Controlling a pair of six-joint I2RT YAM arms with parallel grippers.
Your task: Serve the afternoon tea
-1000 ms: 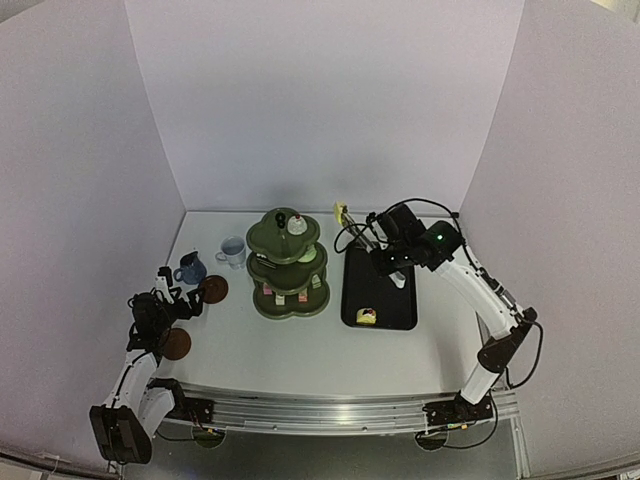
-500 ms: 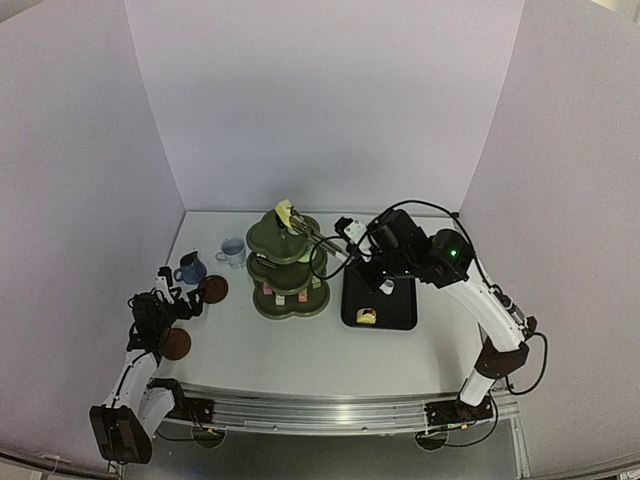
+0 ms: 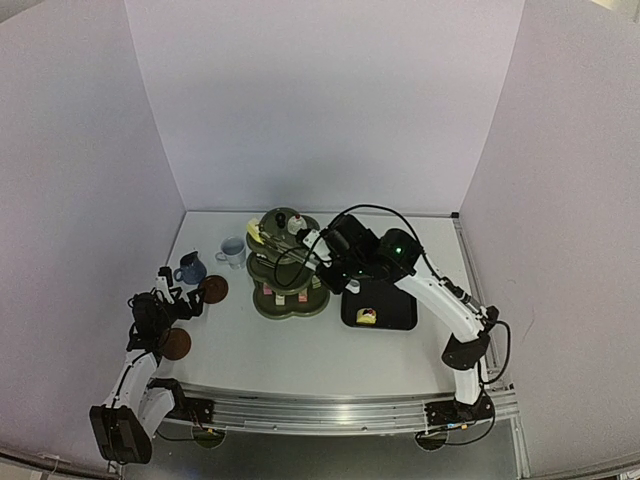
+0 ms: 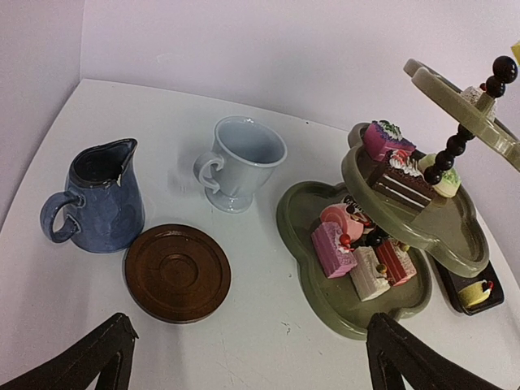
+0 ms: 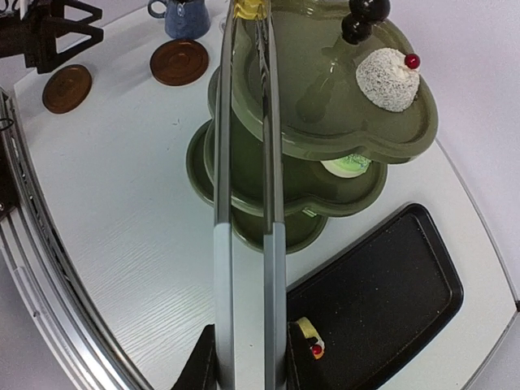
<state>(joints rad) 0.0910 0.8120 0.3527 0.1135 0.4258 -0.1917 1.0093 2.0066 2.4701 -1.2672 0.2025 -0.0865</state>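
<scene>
Open table (image 3: 300,352) lies before the three-tier stand (image 3: 290,308). The right arm (image 3: 430,290) bars the way over the black tray (image 3: 396,316), and mugs (image 3: 232,251) and saucers (image 3: 213,289) crowd the left.

Right tool (image 3: 322,250) is clamped on the metal tongs (image 3: 285,243), holding a yellow cake (image 3: 254,236) over the green stand (image 3: 290,302). Another cake (image 3: 367,316) sits on the black tray (image 3: 396,312). Left tool (image 3: 183,301) hangs open beside a brown saucer (image 3: 213,289).

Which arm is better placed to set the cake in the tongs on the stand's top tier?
Right. The right pincer is shut on the tongs, whose tips carry the yellow cake at the stand's top tier. The left pincer sits open near a saucer.
</scene>
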